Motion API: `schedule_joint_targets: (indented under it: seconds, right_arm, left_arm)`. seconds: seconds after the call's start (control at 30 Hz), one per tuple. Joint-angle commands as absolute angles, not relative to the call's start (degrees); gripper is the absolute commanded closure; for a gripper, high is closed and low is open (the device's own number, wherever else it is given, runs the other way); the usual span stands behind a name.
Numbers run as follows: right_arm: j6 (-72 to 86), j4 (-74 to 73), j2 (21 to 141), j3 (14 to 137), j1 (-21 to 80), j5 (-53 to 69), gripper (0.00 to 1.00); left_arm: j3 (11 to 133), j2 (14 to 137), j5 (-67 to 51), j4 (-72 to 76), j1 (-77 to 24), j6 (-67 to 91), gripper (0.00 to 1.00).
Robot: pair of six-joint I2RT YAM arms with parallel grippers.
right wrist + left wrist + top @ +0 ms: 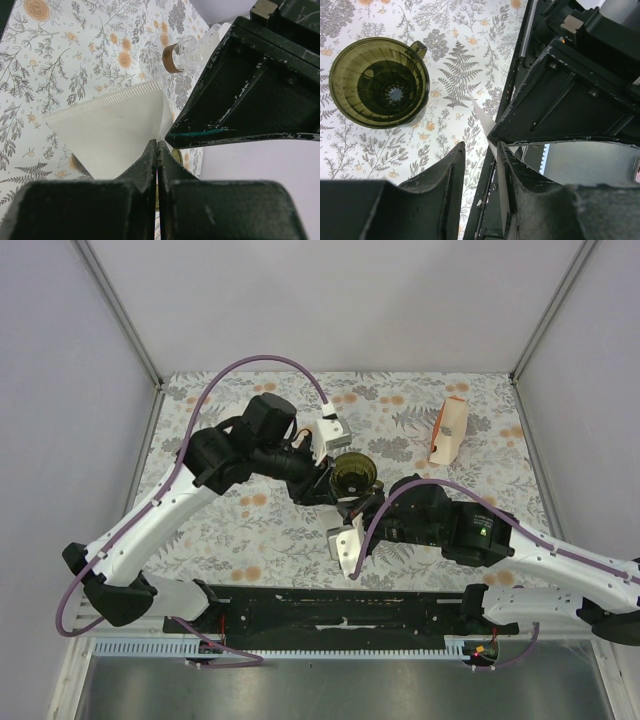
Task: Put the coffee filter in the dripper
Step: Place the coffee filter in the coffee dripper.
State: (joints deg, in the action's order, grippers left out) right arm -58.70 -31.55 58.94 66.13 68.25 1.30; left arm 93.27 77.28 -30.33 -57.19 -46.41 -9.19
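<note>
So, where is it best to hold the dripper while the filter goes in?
Probably its small side handle, from above on that side: the dripper stands upright, mouth up, and this leaves the open cup free for the filter.

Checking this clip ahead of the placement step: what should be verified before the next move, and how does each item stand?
1. Right fingers shut on the coffee filter: ok.
2. Dripper empty: ok.
3. Dripper upright, mouth up: ok.
4. Coffee filter opened into a cone: not ok, it looks flat.
5. Coffee filter above the dripper: not ok, in the left wrist view it is off to one side.
6. Left fingers open on either side of the filter's edge: ok. Whether they touch it: cannot tell.
</note>
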Motion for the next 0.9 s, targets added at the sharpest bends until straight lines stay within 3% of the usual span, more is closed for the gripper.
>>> schedule_joint_targets:
  seconds: [0.0,0.3,0.67,0.8,0.87]
  right_arm:
    - [-61.3,-31.9,59.1,68.6,69.1,-1.0,1.0]
    - [-62.8,-31.9,60.6,69.9,70.4,-6.0,1.0]
    - [-63.3,-31.9,61.3,70.7,70.8,-7.8,1.0]
    - [-63.4,-31.9,60.9,70.3,71.1,-7.4,1.0]
    - [-63.5,-32.0,61.0,70.5,71.2,-7.1,1.0]
  left_arm:
    - [94.7,77.6,-33.7,-57.6,-47.6,-11.1,0.61]
    - [94.7,78.1,-32.9,-58.7,-47.8,-10.9,0.61]
    - [95.3,79.4,-23.0,-59.5,-51.2,-13.3,0.64]
    - [96.8,79.6,-13.6,-57.7,-50.8,-11.7,0.69]
    - [96.9,79.5,-15.6,-57.7,-50.8,-11.3,0.68]
